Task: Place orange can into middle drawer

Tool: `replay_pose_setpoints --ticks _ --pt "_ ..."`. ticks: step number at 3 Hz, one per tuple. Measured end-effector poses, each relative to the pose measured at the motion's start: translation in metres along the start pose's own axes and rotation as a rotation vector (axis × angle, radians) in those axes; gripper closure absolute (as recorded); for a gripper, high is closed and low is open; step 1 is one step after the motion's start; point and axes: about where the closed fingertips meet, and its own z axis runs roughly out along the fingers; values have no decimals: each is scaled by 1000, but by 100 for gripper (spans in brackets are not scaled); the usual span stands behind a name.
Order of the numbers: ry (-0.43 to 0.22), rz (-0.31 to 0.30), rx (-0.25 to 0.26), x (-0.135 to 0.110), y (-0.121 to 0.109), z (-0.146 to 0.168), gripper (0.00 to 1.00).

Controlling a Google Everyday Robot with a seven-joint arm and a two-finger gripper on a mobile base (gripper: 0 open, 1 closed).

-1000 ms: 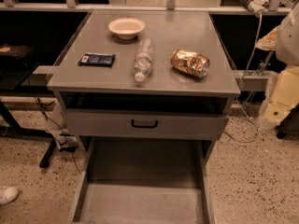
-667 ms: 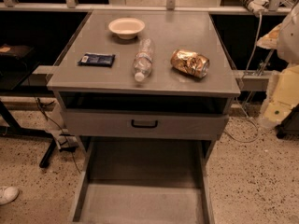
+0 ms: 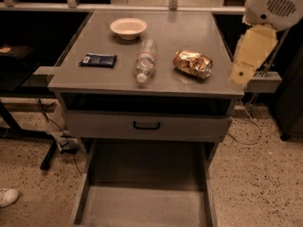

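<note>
The orange can [image 3: 192, 64], dented and shiny, lies on its side on the right part of the grey cabinet top [image 3: 189, 32]. The middle drawer [image 3: 142, 205] is pulled out below, with its flat grey floor bare. My gripper itself is in view. The open cream gripper shows below the white wrist at the upper right, above and to the right of the can and not touching it.
A clear plastic water bottle [image 3: 145, 60] lies left of the can. A white bowl [image 3: 128, 27] stands at the back and a dark blue packet [image 3: 98, 60] lies at the left. A shut drawer front with a black handle [image 3: 146, 126] sits above the open drawer.
My arm has swung up and to the left, from beside the cabinet's right side to above its right edge. The can and the other things have not moved.
</note>
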Motion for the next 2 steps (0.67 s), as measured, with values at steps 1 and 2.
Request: replay_pose_setpoints --ticks 1,2 --pt "10 84 -22 -61 -43 36 0" --pt "-20 81 6 -68 -49 35 0"
